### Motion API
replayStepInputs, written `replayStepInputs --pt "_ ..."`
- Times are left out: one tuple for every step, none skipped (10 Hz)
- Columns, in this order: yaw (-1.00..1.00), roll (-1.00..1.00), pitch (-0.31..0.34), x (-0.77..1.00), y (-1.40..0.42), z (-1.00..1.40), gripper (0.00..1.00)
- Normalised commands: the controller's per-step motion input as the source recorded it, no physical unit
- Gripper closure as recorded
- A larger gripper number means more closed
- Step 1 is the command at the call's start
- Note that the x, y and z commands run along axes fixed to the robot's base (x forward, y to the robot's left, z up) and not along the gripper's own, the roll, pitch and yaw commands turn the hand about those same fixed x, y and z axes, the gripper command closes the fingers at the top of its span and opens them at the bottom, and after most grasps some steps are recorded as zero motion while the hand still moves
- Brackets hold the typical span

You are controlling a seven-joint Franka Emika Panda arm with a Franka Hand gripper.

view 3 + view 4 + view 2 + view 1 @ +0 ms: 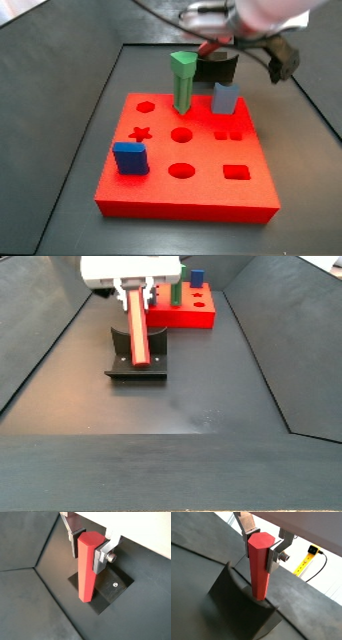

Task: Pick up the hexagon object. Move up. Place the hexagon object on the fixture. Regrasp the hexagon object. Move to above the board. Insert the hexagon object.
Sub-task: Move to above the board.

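The gripper point(260, 552) is shut on the upper end of the hexagon object point(259, 577), a long salmon-red bar, with a flat silver finger against each side. Both wrist views show this; in the other one the gripper point(87, 552) holds the bar point(85, 582) the same way. The bar's lower end rests on the dark fixture point(113, 587), against its upright part point(231, 597). In a side view the bar point(136, 336) slants down from the gripper point(130, 294) to the fixture point(140, 368). The red board point(187, 195) lies apart from the fixture point(218, 70).
On the board stand a green pointed peg point(182, 80), a light-blue block point(226, 98) and a dark blue block point(130, 157). Dark sloping walls enclose the floor point(201, 406). A yellow item with a black cable point(308, 559) lies outside the wall.
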Motion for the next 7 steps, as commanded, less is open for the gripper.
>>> replayStepInputs --pt "-0.04 -0.08 -0.037 -0.04 0.09 1.0 1.0" --pt "-0.05 -0.08 -0.004 -0.04 0.09 1.0 1.0" --pt "-0.05 -0.07 0.016 -0.04 0.09 1.0 1.0" --pt "-0.04 -0.06 0.029 -0.04 0.08 1.0 1.0" --pt "-0.03 -0.05 0.057 -0.04 0.08 1.0 1.0" --pt "-0.02 -0.05 0.076 -0.04 0.07 1.0 1.0" --pt "0.0 -0.05 0.083 -0.05 0.07 1.0 1.0"
